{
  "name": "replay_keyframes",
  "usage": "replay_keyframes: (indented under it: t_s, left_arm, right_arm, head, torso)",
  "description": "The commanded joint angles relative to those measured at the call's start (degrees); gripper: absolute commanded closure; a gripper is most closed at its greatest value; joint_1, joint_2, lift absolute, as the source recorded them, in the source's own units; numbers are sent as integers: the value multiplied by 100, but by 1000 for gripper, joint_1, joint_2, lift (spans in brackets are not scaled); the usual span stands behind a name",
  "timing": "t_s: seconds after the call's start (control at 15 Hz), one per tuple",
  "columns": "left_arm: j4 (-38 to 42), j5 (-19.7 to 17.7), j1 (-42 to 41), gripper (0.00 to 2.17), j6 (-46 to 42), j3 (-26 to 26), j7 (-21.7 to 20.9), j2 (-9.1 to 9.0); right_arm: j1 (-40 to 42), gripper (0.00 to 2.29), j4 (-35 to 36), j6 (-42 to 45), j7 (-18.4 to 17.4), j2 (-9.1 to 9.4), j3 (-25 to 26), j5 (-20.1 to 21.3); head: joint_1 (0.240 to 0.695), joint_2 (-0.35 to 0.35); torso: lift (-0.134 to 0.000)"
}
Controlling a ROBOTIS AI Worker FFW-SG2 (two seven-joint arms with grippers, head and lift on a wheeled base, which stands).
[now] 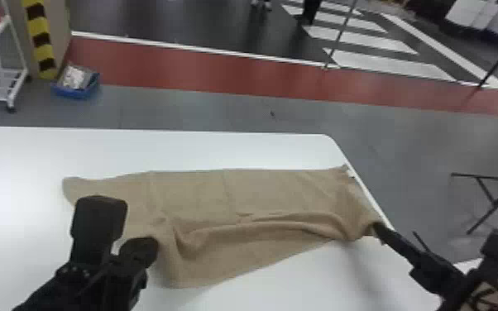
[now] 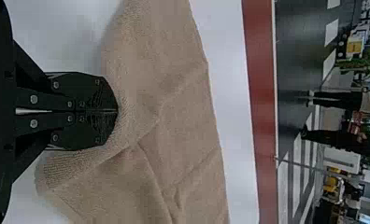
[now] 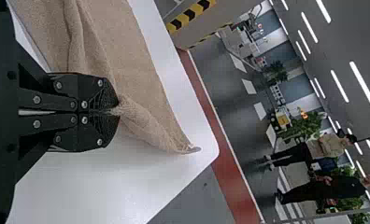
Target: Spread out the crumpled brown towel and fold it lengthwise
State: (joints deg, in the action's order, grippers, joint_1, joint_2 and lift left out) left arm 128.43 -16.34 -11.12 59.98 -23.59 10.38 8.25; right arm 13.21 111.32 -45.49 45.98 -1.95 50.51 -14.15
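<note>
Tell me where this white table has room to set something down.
The white table is bare beyond the brown cloth towel, past its left end, and in front of it, between the black left gripper and black right gripper. Crowded: the towel's left part, near the left gripper, and its near right corner, pinched in the right.

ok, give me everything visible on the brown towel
The brown towel is plain, matte and coarsely woven, like terry or waffle cotton, with a small pale tag at its far right corner. It lies stretched left to right on the white table, partly spread: far edge fairly straight, faint creases, loose folds along the near side, near edge slanting. The right pincer pinches its near right edge, close to the table's right edge. The left pincer is at its left part; grip unclear.
</note>
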Motion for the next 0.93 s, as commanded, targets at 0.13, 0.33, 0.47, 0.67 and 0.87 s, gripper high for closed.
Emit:
replay_keyframes:
  t_s: [0.13, 0.33, 0.47, 0.67, 0.87]
  left_arm:
    - [-213, -273, 760, 1791, 9, -506, 280, -280]
    - [-732, -185, 1244, 1791, 27, -1051, 333, -825]
    - [-987, 202, 1270, 1791, 9, -1403, 351, -840]
    - [-530, 439, 1112, 1791, 642, -1254, 342, -790]
    - [-20, 729, 716, 1791, 871, -665, 272, -289]
  right_arm:
    - [33, 1450, -5, 0, 17, 10, 12, -44]
    - [94, 1450, -5, 35, 61, 37, 3, -53]
    - [165, 1450, -32, 88, 69, 37, 29, -158]
    - [156, 1450, -216, 264, 69, -69, 65, -158]
    - [94, 1450, -331, 404, 43, -77, 21, -106]
  head:
    - [695, -350]
    - [695, -350]
    - [695, -350]
    - [695, -350]
    - [695, -350]
  torso:
    - [-125]
    - [-125]
    - [-125]
    - [-125]
    - [-125]
